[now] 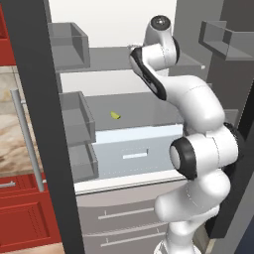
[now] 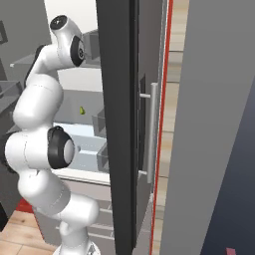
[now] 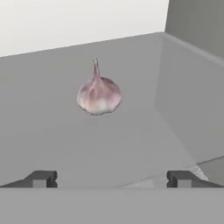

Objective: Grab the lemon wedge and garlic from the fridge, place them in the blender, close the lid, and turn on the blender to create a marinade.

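The fridge (image 1: 30, 99) stands open in front of me, with grey shelves inside. A tiny yellow lemon wedge (image 1: 115, 115) (image 2: 82, 110) lies on the middle shelf above the pale drawer (image 1: 139, 149). In the hand view the pinkish-white garlic (image 3: 99, 95) sits upright on a grey shelf, ahead of my gripper (image 3: 111, 178). The two dark fingertips (image 3: 41, 178) stand wide apart, and nothing is between them. My arm reaches into the upper shelf region of the fridge. The blender and the lid are out of view.
Translucent door bins (image 1: 74, 119) hang on the left door, and more bins (image 1: 221, 37) on the right one. Red cabinets (image 1: 25, 208) and a marbled counter lie to the left. A grey side wall (image 3: 192, 87) rises right of the garlic. Grey freezer drawers (image 1: 124, 218) sit below.
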